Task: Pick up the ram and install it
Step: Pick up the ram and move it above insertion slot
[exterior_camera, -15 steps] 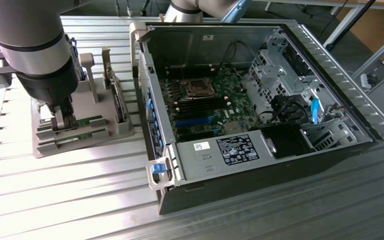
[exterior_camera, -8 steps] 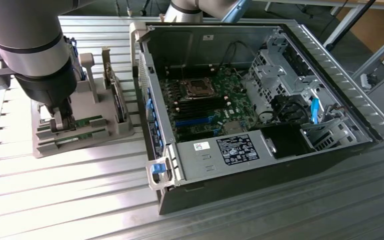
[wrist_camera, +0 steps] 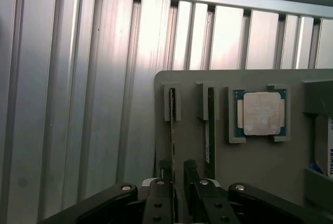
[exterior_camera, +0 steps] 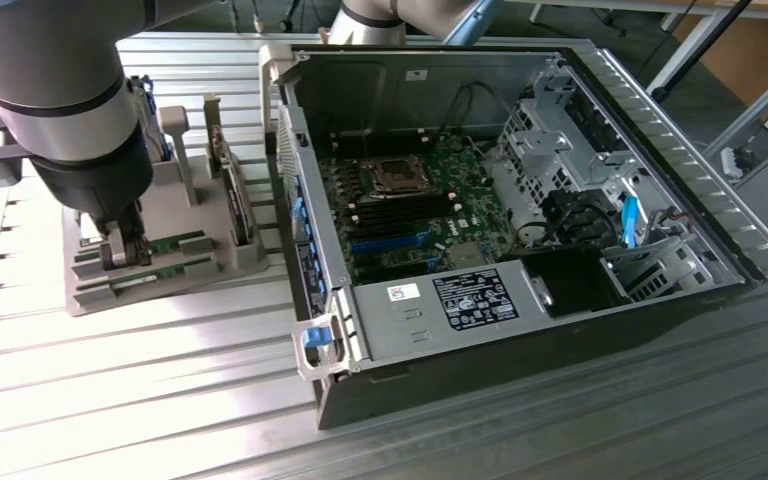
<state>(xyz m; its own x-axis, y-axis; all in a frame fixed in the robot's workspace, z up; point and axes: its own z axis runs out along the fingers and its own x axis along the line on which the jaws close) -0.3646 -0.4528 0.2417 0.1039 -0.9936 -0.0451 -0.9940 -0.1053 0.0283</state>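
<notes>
Gripper (wrist_camera: 177, 168) low over grey holder (wrist_camera: 260, 172), exterior view's left, beside open PC case (exterior_camera: 398, 85). Fingers (wrist_camera: 164, 174) slightly apart, one each side of ram (wrist_camera: 172, 125), nothing clamped. Ram upright on edge in holder slot. 2nd stick (wrist_camera: 210, 130) just beside it, CPU chip (wrist_camera: 261, 113) past that.

Only TOSHIBA on the drive's label is legible — the white sticker (exterior_camera: 404, 293) and black label (exterior_camera: 472, 299) on the power-supply box (exterior_camera: 398, 337) carry unreadable print.

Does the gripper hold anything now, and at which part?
Nothing is held. The open gripper straddles the middle of the ram, which stands in its tray.
</notes>
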